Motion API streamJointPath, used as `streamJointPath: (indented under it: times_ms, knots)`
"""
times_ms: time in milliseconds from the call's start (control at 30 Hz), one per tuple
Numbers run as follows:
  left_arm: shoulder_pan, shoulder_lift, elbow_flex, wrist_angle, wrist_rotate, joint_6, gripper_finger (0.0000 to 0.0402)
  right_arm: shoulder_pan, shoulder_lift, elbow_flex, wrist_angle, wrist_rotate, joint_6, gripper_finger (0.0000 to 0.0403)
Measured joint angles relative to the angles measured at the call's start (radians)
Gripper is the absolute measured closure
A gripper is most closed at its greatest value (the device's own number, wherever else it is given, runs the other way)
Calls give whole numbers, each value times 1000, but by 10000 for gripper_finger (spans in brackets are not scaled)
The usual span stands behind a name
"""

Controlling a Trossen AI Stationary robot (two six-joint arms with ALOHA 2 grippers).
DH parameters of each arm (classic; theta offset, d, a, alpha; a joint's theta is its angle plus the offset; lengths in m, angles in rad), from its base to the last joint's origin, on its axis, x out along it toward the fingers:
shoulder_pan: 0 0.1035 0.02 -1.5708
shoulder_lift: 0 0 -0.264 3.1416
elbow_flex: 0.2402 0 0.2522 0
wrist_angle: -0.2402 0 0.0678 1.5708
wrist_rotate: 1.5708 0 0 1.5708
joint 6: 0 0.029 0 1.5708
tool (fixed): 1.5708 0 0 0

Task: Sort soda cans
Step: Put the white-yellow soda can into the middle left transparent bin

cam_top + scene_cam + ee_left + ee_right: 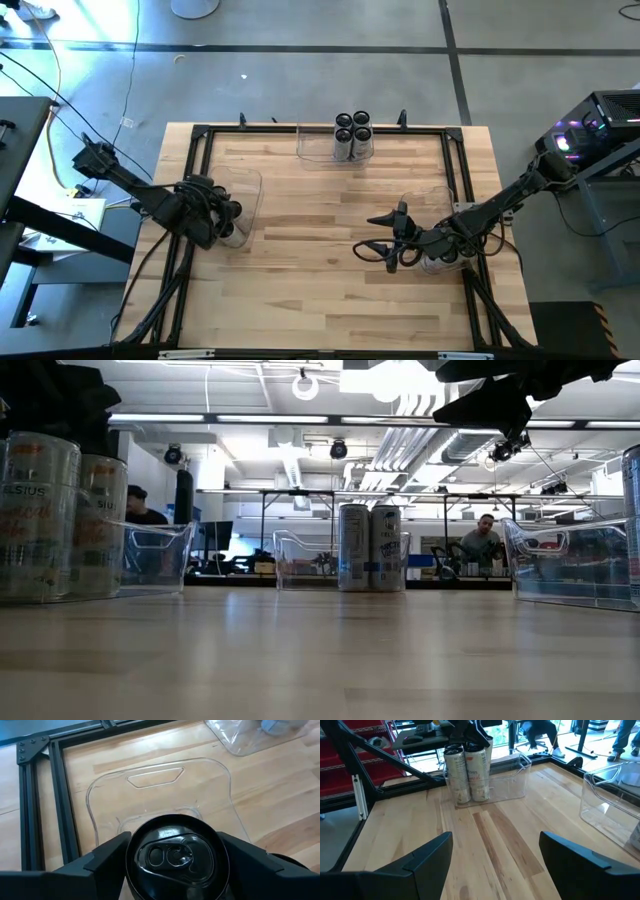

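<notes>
Wooden tabletop (pixel 320 290) carries three clear plastic bins, and both arms reach in from its sides. Your left hand (pixel 172 865) is clenched on a soda can (pixel 176 856), one finger against each side of its dark round top. Directly beyond that hand lies the left bin (pixel 157 775), its far wall and handle cut-out clear of the can. In the low view, two more cans (pixel 55 515) stand upright inside this bin. Your right hand (pixel 385 238) is released, fingers spread wide over bare wood, holding nothing. Just behind this hand sits the right bin (pixel 440 195). Well ahead of both hands, at the far edge, the centre bin (pixel 320 145) holds four upright cans (pixel 352 128) packed together, touching. Past the tabletop, two people (pixel 485 540) sit in the room.
</notes>
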Motion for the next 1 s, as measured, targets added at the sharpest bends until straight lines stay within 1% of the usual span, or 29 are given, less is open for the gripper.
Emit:
streamJointPath:
  times_ms: [167,233,400,600,833,1000]
  knots:
    - [0,-1,0,2,2,3,129,0,0,0,0,0,0,111]
    - [1,-1,1,17,9,27,130,0,0,0,0,0,0,111]
    - [1,-2,4,58,58,57,130,0,0,0,0,0,0,111]
    - [1,-5,4,61,96,58,129,0,0,0,0,0,0,111]
    - [1,-45,4,80,138,120,129,0,0,0,0,0,-3,111]
    - [1,-68,3,79,152,124,129,0,0,0,-4,0,-3,111]
